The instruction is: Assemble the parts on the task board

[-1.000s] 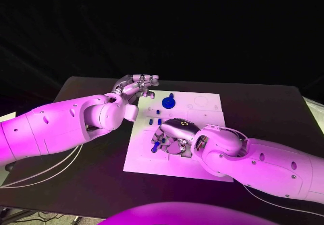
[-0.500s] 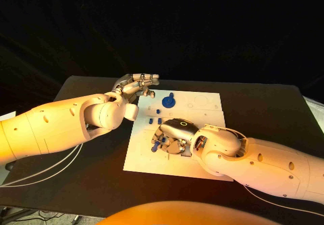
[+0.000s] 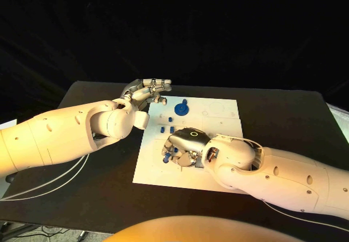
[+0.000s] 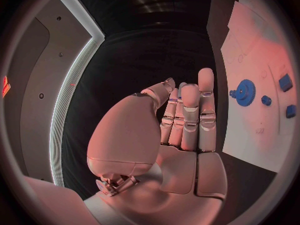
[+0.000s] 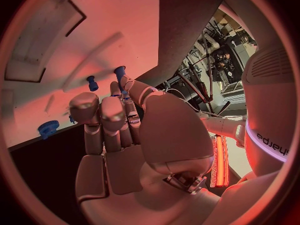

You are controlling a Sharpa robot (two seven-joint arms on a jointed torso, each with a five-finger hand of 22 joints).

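The task board (image 3: 218, 146) is a white rectangular plate lying flat in the middle of the black surface (image 3: 291, 116), with faint outlines printed on its far right corner. A round blue gear (image 3: 181, 109) with a short stub sits flat near the far edge, and three small blue pegs (image 3: 168, 120) lie just beside it toward the near side. A longer blue pin (image 3: 168, 157) lies further down on the board's left half, partly hidden
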